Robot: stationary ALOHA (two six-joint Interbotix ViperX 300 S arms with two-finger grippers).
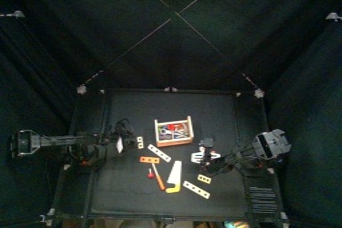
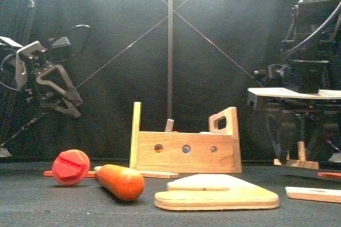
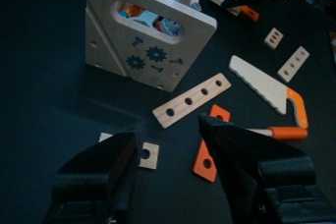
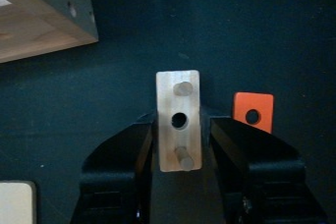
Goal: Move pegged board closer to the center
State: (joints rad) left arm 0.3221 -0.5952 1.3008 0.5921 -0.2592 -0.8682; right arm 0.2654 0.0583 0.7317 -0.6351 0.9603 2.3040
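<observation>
The pegged board (image 4: 178, 120) is gripped between the right hand's (image 4: 180, 141) jaws.

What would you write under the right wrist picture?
Closed right gripper holds the pegged board beside an orange piece.

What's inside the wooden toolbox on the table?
The wooden toolbox holds red and grey pieces, visible over its rim in the left wrist view and from above. Anything beneath them is hidden by the walls.

Black curtained pen around a small black table (image 1: 120, 112).

Dark curtains (image 1: 54, 62) hang on all sides; thin crossed lines, perhaps cords (image 1: 174, 12), stretch overhead, dimly lit.
</observation>
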